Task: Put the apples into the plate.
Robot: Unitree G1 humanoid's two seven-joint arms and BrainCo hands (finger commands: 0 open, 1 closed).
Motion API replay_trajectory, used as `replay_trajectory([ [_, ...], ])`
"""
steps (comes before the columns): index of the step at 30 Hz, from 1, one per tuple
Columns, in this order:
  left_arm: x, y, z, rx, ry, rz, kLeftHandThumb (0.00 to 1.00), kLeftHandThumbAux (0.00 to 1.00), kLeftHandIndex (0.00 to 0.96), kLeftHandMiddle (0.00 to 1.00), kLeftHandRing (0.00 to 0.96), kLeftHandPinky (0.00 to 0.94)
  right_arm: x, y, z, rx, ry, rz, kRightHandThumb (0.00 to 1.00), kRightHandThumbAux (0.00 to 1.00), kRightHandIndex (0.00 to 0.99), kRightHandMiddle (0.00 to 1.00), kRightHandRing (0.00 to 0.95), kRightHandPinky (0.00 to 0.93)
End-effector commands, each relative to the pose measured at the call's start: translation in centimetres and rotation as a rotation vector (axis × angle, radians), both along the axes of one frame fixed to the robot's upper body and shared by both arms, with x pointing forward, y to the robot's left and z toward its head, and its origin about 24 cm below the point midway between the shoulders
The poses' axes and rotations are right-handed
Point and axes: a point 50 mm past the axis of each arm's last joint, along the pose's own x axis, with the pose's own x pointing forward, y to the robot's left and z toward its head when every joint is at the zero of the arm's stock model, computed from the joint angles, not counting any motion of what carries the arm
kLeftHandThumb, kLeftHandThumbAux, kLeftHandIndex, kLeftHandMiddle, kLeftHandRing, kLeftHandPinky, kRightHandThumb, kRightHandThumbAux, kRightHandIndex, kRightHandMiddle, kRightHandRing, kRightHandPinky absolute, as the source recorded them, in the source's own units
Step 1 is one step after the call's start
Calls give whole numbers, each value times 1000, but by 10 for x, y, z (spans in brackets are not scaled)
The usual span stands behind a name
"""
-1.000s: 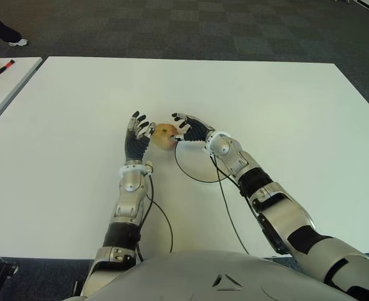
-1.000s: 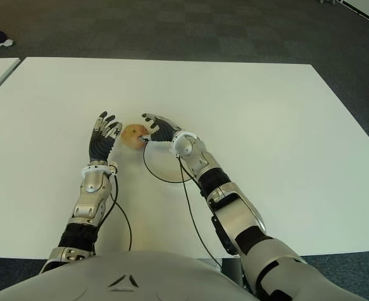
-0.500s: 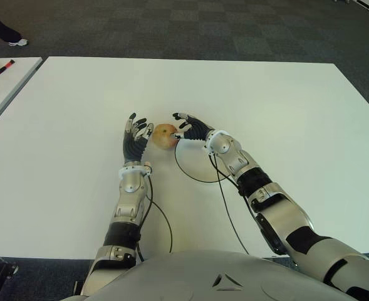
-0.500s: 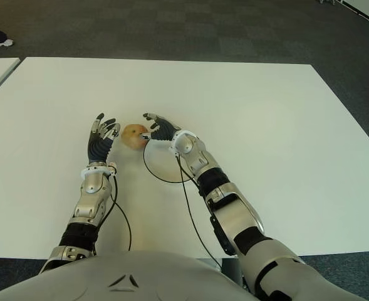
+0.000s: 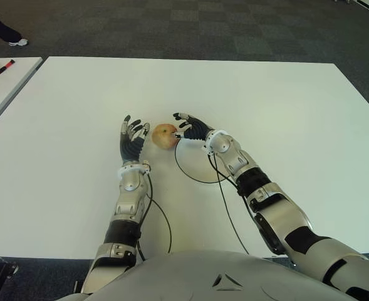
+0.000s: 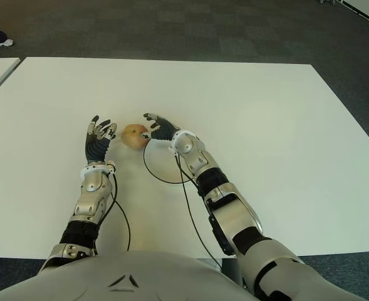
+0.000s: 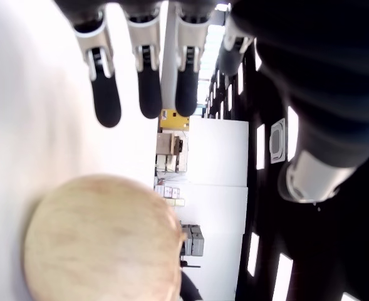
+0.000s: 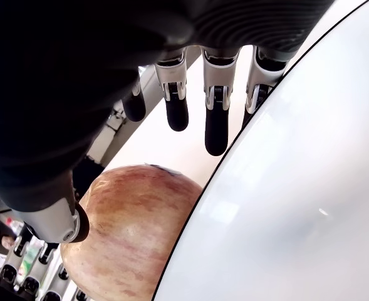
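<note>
A single yellow-red apple lies on the white table, just outside the left rim of a white plate with a thin dark edge. My right hand reaches over the plate's far left part, fingers stretched out beside the apple's right side and holding nothing. In the right wrist view the apple sits past the plate's edge, with the thumb close to it. My left hand stands to the apple's left, fingers spread, a small gap between them. The left wrist view shows the apple apart from the fingertips.
Black cables run from both wrists back toward my body. A second white table with a marker and small items stands at the far left. A person's shoe shows on the dark carpet beyond it.
My left hand has drawn back to the left, away from the apple. The apple and the right hand have hardly moved.
</note>
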Motion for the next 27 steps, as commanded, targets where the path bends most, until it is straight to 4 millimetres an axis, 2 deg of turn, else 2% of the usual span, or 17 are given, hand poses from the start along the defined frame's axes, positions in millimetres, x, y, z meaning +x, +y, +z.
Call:
replay_trajectory([
  [1, 5, -27, 0, -108, 15, 6, 248, 649, 60, 234, 323, 399, -2, -3, -8, 6, 59, -22, 301, 629, 0, 120, 195, 283],
  [12, 7, -28, 0, -94, 38, 17, 193, 649, 60, 238, 329, 392, -1, -4, -8, 37, 87, -38, 303, 684, 0, 113, 187, 281],
  [27, 8, -32, 0, -103, 64, 18, 171, 656, 57, 244, 322, 387, -2, -4, -10, 60, 127, -49, 331, 707, 0, 125, 202, 309],
])
